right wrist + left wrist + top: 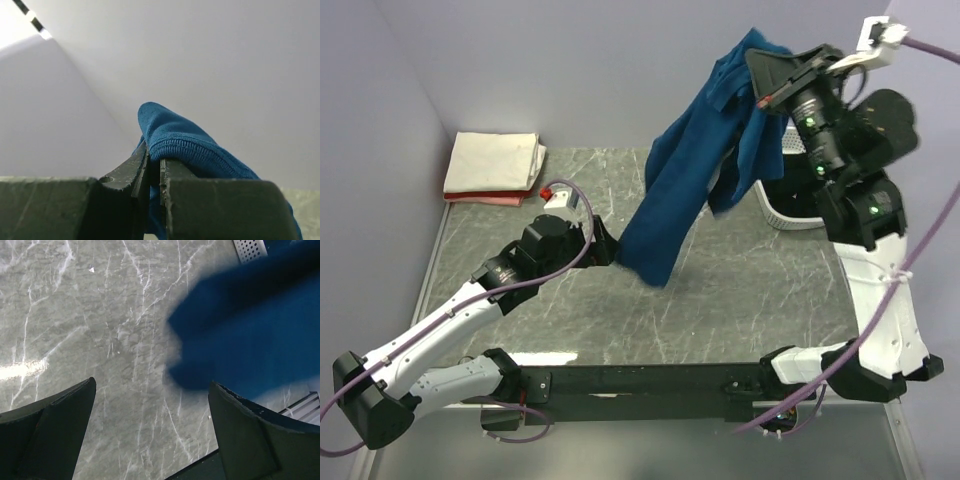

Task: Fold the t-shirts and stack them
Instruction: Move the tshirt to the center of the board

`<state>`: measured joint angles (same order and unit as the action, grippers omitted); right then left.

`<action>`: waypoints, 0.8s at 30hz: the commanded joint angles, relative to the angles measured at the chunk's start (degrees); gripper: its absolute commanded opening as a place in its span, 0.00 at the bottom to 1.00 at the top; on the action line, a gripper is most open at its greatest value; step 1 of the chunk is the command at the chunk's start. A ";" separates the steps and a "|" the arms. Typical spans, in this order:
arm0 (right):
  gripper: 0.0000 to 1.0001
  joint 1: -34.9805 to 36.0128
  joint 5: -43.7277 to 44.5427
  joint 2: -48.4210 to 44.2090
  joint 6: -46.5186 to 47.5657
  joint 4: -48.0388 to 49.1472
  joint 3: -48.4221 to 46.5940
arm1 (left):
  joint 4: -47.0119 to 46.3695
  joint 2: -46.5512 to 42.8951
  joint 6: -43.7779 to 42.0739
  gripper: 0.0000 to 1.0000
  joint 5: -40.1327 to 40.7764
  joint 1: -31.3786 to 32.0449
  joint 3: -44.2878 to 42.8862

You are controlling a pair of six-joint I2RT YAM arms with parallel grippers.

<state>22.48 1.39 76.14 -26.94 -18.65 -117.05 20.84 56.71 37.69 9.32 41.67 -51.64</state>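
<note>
**Blue t-shirt hanging from the right gripper, left gripper wide open beside it**

From the top camera I see the right gripper (pixel 765 68) lifted high at the far right, closed on the top of the blue t-shirt (pixel 685 190). The shirt hangs down from it in a long bunch toward the middle of the table (pixel 740 290). The left gripper (pixel 610 245) is low over the table, just beside the lower end of the shirt. At the far left corner a cream-white t-shirt (pixel 495 160) lies folded on top of a pink-red t-shirt (pixel 485 198). A white basket (pixel 790 212) stands behind the right arm.

In the left wrist camera the left gripper (pixel 152 385) has its jaws spread wide, with only the marble table between them. The blue t-shirt (pixel 250 335) is blurred here, so I cannot say if it touches the table or the finger.

In the right wrist camera the right gripper (pixel 154 157) is pressed narrow on a ribbed edge of the blue t-shirt (pixel 180 135), which bulges above the fingers.
</note>
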 commanded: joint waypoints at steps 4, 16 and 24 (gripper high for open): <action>0.02 -0.59 2.21 3.32 -2.93 5.55 18.41 | -0.19 -1.78 2.56 1.00 1.93 -0.54 1.98; 0.53 -14.31 -8.77 2.36 -9.18 11.87 57.27 | -7.03 -4.23 7.05 0.96 -3.94 -0.71 15.15; 0.52 -11.76 -5.35 -2.83 -9.62 15.40 73.80 | -14.33 0.94 5.64 0.84 -7.66 6.39 19.56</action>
<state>10.66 -5.61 75.72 -36.18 -7.77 -46.41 12.93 55.96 44.23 3.64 44.27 -31.97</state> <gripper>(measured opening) 0.526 0.853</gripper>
